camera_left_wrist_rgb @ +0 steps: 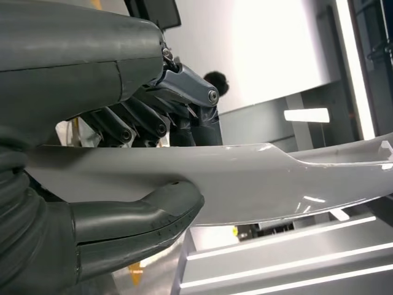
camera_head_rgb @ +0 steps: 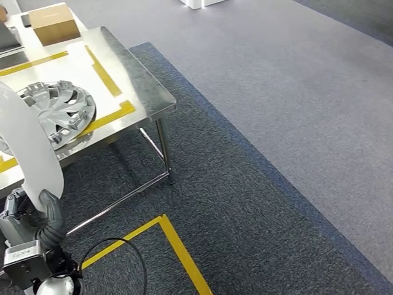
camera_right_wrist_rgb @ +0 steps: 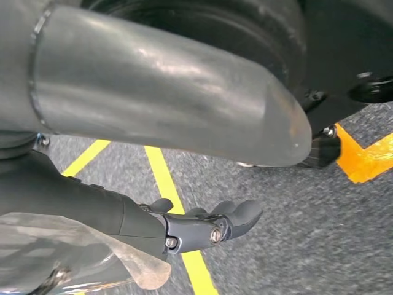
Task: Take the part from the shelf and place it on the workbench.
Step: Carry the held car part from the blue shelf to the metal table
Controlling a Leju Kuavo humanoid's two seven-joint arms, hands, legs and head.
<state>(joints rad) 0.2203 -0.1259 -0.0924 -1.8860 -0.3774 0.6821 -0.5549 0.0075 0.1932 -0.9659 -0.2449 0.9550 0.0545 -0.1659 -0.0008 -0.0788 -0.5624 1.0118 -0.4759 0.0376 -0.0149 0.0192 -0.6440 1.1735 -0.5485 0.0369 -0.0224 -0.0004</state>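
- White and glossy, the part (camera_head_rgb: 29, 138) was a long curved panel rising from the robot's left hand (camera_head_rgb: 44, 215) at the lower left of the head view and arching over the near edge of the bench (camera_head_rgb: 143, 92).
- The left hand gripped this part: in the left wrist view the thick grey thumb (camera_left_wrist_rgb: 139, 215) pressed one face of the panel (camera_left_wrist_rgb: 260, 178) and the darker fingers (camera_left_wrist_rgb: 139, 120) wrapped the opposite face, so the panel was clamped between them.
- The part was off the bench surface, held in the air by one end, with its far end out of frame.
- The bench was a steel-topped frame on thin metal legs, marked with strips of yellow tape (camera_head_rgb: 104, 72).
- A silver hubcap (camera_head_rgb: 65, 110) lay flat on the bench inside the taped area, partly hidden behind the held part.
- A brown cardboard box (camera_head_rgb: 53, 24) sat toward the far end of the bench, well apart from the hubcap.
- The right hand (camera_right_wrist_rgb: 199, 224) hung low over the grey carpet in the right wrist view, its fingers (camera_right_wrist_rgb: 236, 215) stretched out nearly straight and slightly apart with nothing in them.
- Yellow floor tape (camera_right_wrist_rgb: 176, 203) ran across the carpet beneath that hand.
- More yellow floor tape (camera_head_rgb: 180, 249) formed a corner on the dark carpet near the bench legs, and a black cable (camera_head_rgb: 139, 258) looped beside it.
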